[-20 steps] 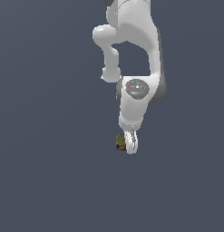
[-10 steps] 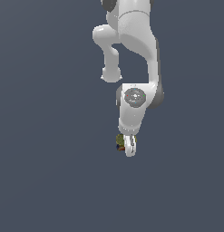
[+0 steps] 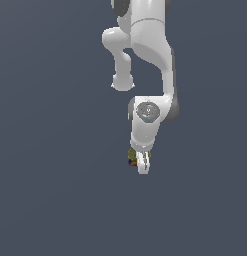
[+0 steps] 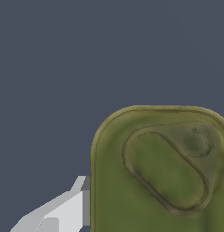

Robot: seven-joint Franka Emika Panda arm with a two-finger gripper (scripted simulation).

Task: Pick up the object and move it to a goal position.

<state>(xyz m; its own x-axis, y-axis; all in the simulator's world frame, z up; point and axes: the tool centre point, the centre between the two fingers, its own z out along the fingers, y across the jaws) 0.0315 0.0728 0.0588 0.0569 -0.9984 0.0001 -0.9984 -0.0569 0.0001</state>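
The object (image 3: 131,157) is a small olive-green block with orange-red and dark blue patches. In the exterior view it lies low in the scene and is mostly hidden behind my white gripper (image 3: 143,166). The gripper points down and is level with the object. In the wrist view the object's olive-green top (image 4: 163,176), with a raised oval ridge, fills much of the picture very close to the camera. One white finger (image 4: 63,213) lies right against the object's side. The other finger is out of view, so I cannot tell how the jaws stand.
The floor (image 3: 55,190) is plain dark grey-blue all around. The arm's white links (image 3: 150,60) rise straight above the gripper. No goal marker shows in either view.
The gripper has come down slightly and the wrist has turned a little. The object has stayed in the same place.
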